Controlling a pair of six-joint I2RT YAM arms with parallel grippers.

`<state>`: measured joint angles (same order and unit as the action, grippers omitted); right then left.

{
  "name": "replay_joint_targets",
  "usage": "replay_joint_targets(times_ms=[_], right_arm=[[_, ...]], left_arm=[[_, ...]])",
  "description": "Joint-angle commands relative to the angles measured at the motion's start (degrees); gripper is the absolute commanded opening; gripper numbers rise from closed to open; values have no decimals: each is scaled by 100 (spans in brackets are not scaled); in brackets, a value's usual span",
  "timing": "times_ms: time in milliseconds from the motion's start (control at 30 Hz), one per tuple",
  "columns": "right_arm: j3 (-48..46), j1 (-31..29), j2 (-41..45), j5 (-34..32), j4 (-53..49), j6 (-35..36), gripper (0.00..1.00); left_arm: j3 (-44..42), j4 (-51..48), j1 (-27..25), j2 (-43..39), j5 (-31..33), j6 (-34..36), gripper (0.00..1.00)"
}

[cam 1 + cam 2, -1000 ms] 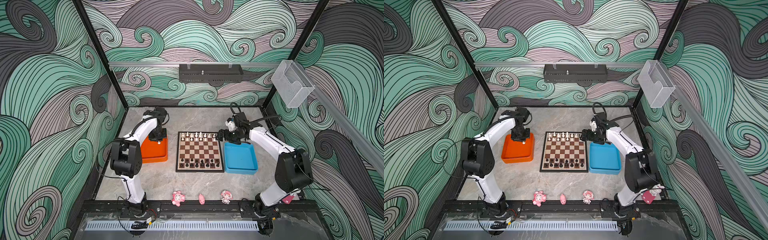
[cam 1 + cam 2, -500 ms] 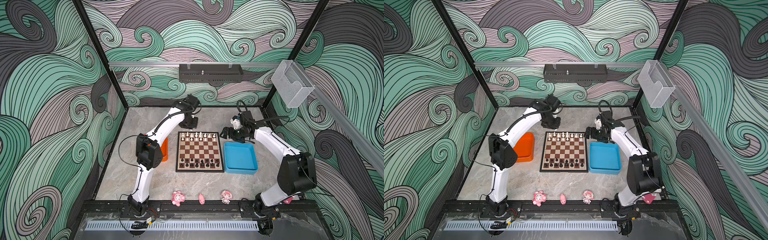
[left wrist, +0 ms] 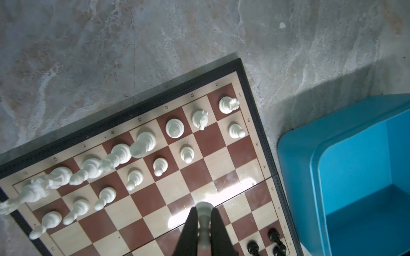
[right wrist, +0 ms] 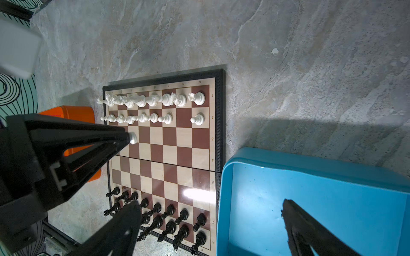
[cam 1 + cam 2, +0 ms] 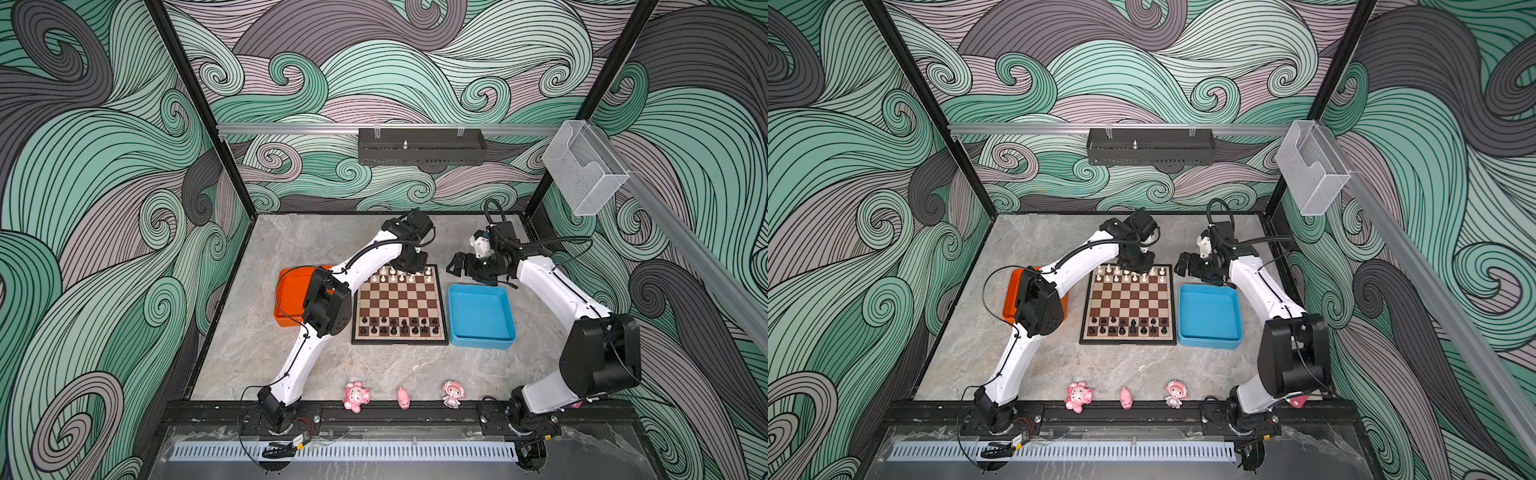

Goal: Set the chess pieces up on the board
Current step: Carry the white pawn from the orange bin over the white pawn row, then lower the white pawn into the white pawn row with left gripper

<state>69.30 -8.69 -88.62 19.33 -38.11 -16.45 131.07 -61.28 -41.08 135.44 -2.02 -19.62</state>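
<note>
The board (image 5: 400, 300) (image 5: 1129, 300) lies mid-table. White chess pieces (image 5: 400, 275) fill its two far rows and black ones (image 5: 400, 326) its two near rows. One square of the white pawn row (image 4: 183, 117), second from the blue tray's side, is bare. My left gripper (image 3: 204, 210) (image 5: 409, 266) hangs over the board's far half, shut on a white pawn (image 3: 204, 221) (image 4: 132, 137). My right gripper (image 4: 210, 202) (image 5: 459, 266) stands wide open with nothing in it. It hovers off the board's far right corner, above the blue tray's far edge.
An orange tray (image 5: 291, 297) sits left of the board, partly behind my left arm. The blue tray (image 5: 480, 316) on the right shows no pieces in it. Three pink figurines (image 5: 356, 395) stand along the front edge.
My left arm has swung from the orange tray to the board's far rows, carrying the white pawn. My right gripper has drifted slightly away from the board, still open.
</note>
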Motion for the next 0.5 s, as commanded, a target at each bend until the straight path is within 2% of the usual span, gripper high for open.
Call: replay_joint_targets(times_ms=[0,467], right_arm=[[-100,64,114,31,-76,131,99],[-228,175,128,156,6,142,99]], left_arm=[[148,295,-73,178,62,-130,13],[138,914,-278,595,305,-118,13]])
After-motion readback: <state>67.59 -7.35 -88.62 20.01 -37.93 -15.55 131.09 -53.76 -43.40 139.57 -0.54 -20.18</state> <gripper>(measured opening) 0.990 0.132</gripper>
